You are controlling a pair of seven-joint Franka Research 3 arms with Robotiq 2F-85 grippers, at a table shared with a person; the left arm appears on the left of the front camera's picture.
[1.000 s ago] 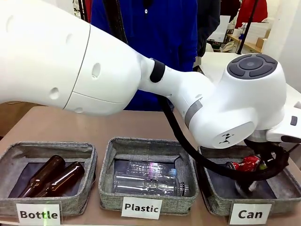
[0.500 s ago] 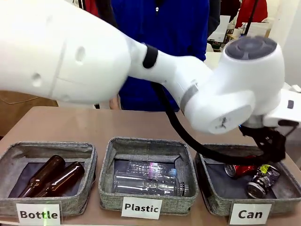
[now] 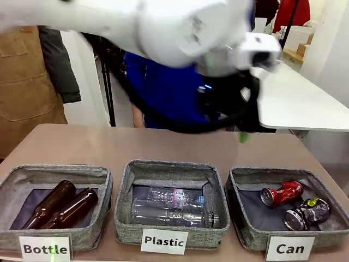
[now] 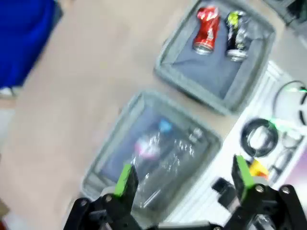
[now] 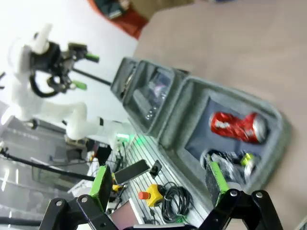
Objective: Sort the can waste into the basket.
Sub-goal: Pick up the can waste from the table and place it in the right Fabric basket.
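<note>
Now that my left arm has swung up to the frame's top, my left gripper [image 4: 182, 182] gapes empty; both the red can [image 3: 281, 193] and dark can [image 3: 306, 213] lie in the Can basket [image 3: 240, 218] at lower right, sorting apparently finished.

Three white rectangular paper labels with black print stand along the near edge of the table, one before each grey fabric soft-sided basket. The left label [image 3: 45, 249] reads "Bottle", the middle label [image 3: 164, 240] reads "Plastic", and the right label [image 3: 290, 248] reads "Can".
</note>
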